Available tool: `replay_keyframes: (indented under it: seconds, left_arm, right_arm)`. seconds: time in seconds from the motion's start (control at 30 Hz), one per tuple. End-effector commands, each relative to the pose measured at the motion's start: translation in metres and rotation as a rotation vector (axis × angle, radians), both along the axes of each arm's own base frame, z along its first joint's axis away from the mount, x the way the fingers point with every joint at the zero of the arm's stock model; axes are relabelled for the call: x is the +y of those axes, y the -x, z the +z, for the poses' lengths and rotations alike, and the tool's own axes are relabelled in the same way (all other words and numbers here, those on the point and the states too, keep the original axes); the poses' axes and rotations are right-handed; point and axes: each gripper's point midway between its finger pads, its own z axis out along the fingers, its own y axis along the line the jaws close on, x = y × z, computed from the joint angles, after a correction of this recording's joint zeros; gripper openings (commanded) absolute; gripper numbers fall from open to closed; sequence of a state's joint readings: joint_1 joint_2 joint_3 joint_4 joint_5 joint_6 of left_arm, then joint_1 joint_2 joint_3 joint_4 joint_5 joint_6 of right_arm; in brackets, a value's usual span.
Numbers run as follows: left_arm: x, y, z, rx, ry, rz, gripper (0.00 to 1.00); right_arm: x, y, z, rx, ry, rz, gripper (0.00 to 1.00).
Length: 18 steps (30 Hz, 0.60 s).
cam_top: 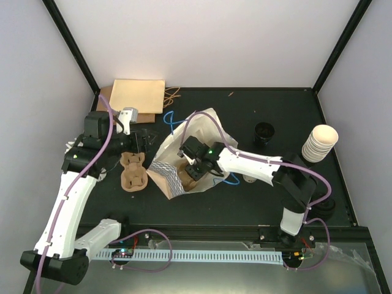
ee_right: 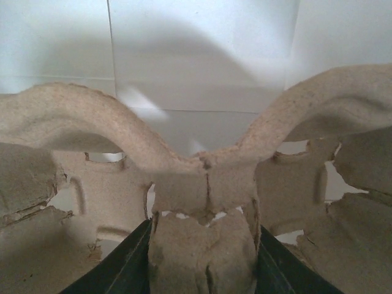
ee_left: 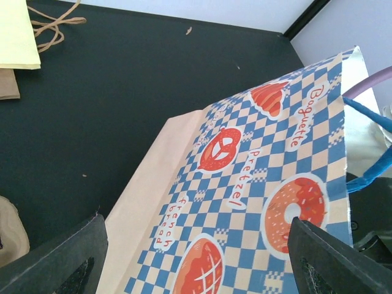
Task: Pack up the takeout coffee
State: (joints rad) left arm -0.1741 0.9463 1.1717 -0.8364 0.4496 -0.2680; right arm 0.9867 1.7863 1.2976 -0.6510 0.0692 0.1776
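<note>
The right gripper (ee_right: 202, 260) is clamped on the central ridge of a moulded-pulp cup carrier (ee_right: 202, 184), with a black finger on each side of the rough, fibrous grey-brown tab, down inside the open paper bag (ee_left: 257, 184). Beyond the jaws the bag's lining is smooth and silvery white with faint straight creases. The carrier's scalloped arches rise on both sides of the jaws, and their outer pockets are cut off at the frame edges. The left gripper (ee_left: 196, 245) stands wide open and holds nothing. Only the tips of its dark, wedge-shaped fingers (ee_left: 55, 257) show, at the bottom corners of the wrist view. Straight ahead between them is the bag's outer face, a blue-and-cream check printed with a red pretzel, doughnut and baguette, with a plain tan gusset on the left-finger side. Whether the fingers touch the paper cannot be told. A blue cord handle (ee_left: 367, 122) loops off beyond the right-hand finger. A second pulp carrier (cam_top: 133, 171) lies flat on the matte black table (cam_top: 245, 104), just to the near side of the left jaws. The round black lid (cam_top: 264, 131) sits outside the bag, well to the right of the right jaws, with the stack of nested cups (cam_top: 320, 144) farther right again. What appears to be the single paper cup (cam_top: 250, 179) shows as a pale sliver, mostly hidden under the right forearm.
</note>
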Motion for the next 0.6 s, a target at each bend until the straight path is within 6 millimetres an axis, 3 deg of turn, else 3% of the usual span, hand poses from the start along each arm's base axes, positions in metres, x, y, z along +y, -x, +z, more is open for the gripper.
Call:
replay_keyframes:
  seconds: [0.0, 0.27, 0.57]
  left_arm:
    - [0.003, -0.004, 0.018, -0.076, -0.005, 0.001, 0.83]
    - [0.013, -0.009, 0.024, -0.088, -0.016, 0.022, 0.84]
    - [0.015, -0.012, 0.024, -0.088, 0.001, 0.017, 0.84]
  right_arm:
    - [0.002, -0.002, -0.004, 0.015, 0.064, 0.050, 0.37]
    - [-0.019, 0.000, -0.021, 0.131, 0.257, 0.129, 0.34]
    - [-0.020, 0.006, -0.020, 0.187, 0.297, 0.166, 0.37]
